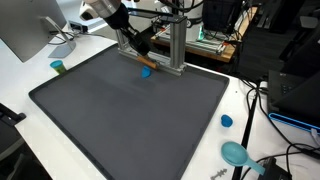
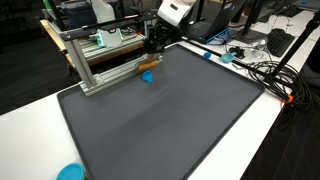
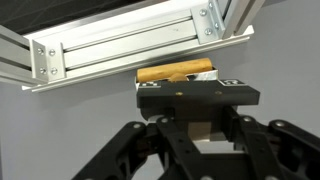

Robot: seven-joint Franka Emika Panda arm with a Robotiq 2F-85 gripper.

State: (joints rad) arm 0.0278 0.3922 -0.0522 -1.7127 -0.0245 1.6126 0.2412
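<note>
Black linkage of the claw [image 3: 192,105] fills the bottom of the wrist view. A wooden block [image 3: 176,72] lies crosswise just past its cross-bar, and a rail of the aluminium frame [image 3: 120,50] runs right behind the block. Whether the fingers are spread or pinching the block I cannot tell, since the bar hides their tips. In an exterior view, from the left, a small green cup [image 1: 58,67] stands on the white desk [image 1: 85,45] beside the dark mat [image 1: 130,115]. Next comes the claw, right at the block at the foot of the frame, with a small blue piece [image 1: 146,71] on the mat just in front. Far right, another blue piece [image 1: 227,121] lies off the mat. What stage the work is at I cannot judge: the claw is at the block, but whether it has hold of it is not shown. The block looks like a round tan bar with a smooth surface, level along the rail.
</note>
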